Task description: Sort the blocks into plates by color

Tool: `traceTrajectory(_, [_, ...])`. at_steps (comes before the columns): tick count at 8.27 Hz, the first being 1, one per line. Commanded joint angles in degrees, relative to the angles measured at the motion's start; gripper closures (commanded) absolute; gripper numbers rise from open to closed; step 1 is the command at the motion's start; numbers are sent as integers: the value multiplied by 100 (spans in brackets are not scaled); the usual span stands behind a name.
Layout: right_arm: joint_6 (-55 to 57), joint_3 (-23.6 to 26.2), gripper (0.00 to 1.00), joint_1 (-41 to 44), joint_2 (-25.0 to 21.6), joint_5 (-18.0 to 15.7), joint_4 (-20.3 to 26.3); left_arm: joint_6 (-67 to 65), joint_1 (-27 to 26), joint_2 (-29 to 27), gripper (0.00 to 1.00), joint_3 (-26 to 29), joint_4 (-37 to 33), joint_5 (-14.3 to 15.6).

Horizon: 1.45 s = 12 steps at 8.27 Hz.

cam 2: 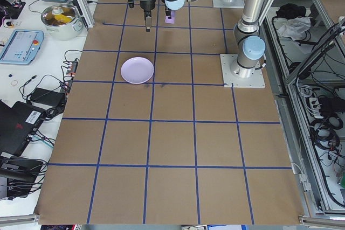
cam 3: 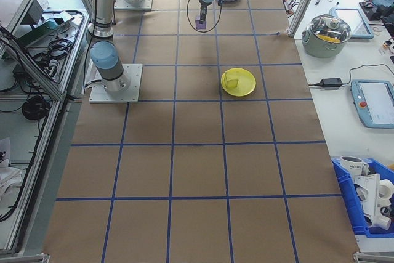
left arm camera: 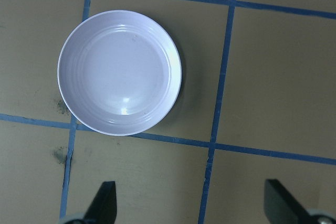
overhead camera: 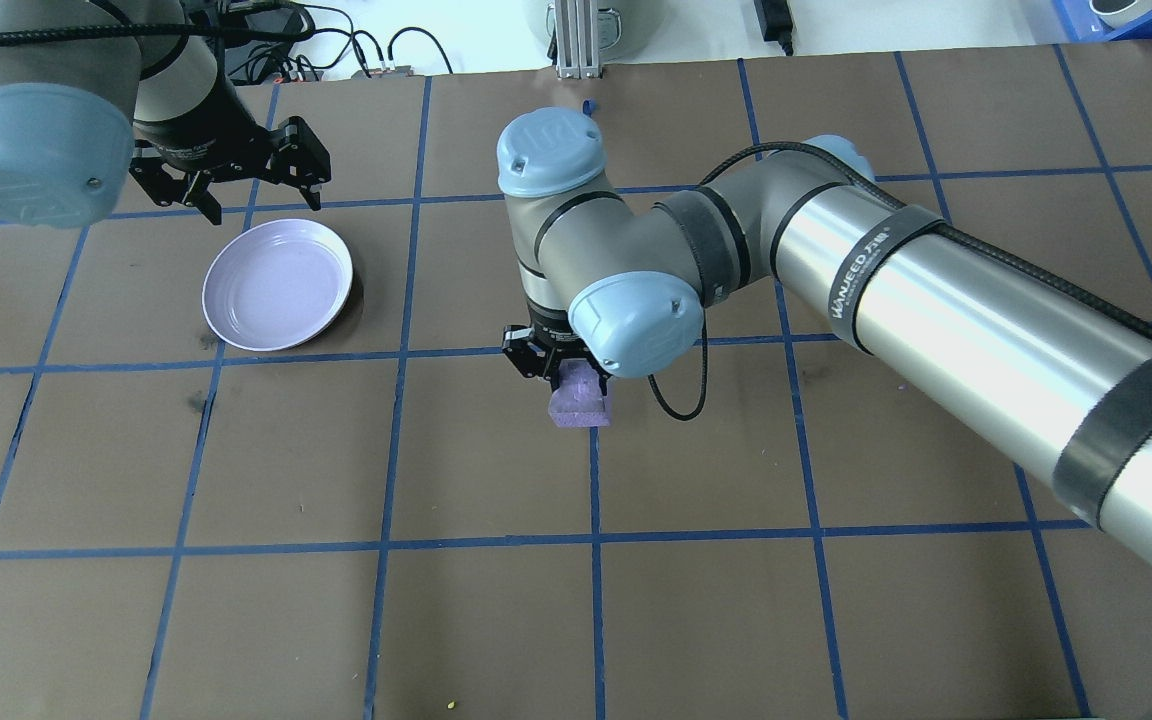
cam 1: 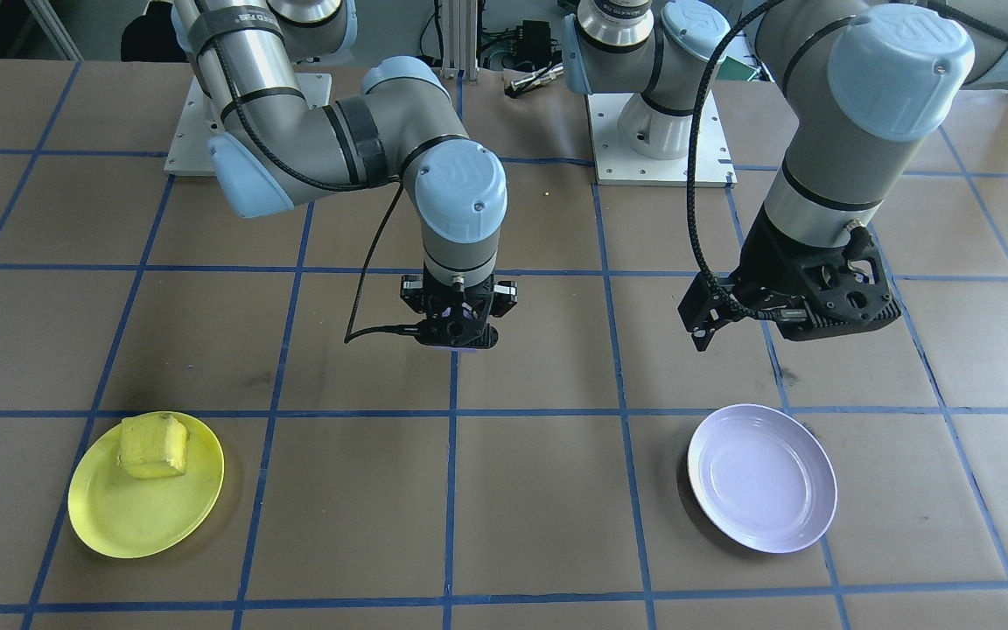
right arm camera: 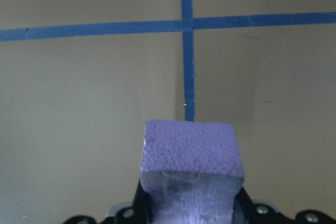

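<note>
Your right gripper (overhead camera: 576,385) grasps the purple block (overhead camera: 579,400) only by one end, so it may slip before the lavender plate (overhead camera: 277,284). Left gripper (overhead camera: 236,185) fingers stand released.

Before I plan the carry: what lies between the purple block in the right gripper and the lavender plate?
Nothing: in the overhead view, only bare brown table with blue tape lines separates the purple block in the right gripper from the lavender plate.
</note>
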Motion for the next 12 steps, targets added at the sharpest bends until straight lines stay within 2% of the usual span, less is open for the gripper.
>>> traceTrajectory(1, [-687, -13, 63, 213, 296, 10, -370, 12, 0, -25, 0, 0, 71, 0])
traceTrajectory(2, [-698, -13, 22, 230, 436, 10, -730, 38, 0, -34, 0, 0, 88, 0])
traceTrajectory(3, [-698, -13, 13, 248, 472, 62, -769, 39, 0, -34, 0, 0, 88, 0])
traceTrajectory(4, [-733, -13, 0, 248, 482, 298, -769, 82, 0, -51, 0, 9, 97, 0])
traceTrajectory(6, [-873, -56, 0, 99, 429, 327, -743, 91, 0, -200, 0, 17, 158, -9])
traceTrajectory(7, [-1431, -152, 0, -232, 307, 344, -734, 83, -44, -297, 0, 9, 324, -26])
traceTrajectory(8, [-2124, -162, 0, -653, 106, 440, -577, 83, -61, -306, 0, 9, 352, -53])
traceTrajectory(9, [-2957, -153, 0, -1075, -122, 389, -332, 74, -79, -298, 0, 9, 352, -70])
traceTrajectory(10, [-3714, -153, 0, -1575, -351, 353, -217, -5, -149, -315, 0, 9, 352, -166])
traceTrajectory(11, [-4252, -145, 0, -2076, -623, 362, -41, -5, -384, -350, 0, 0, 343, -437])
traceTrajectory(12, [-4319, -214, 0, -2368, -1087, 344, 395, -293, -648, -368, 0, 9, 343, -570])
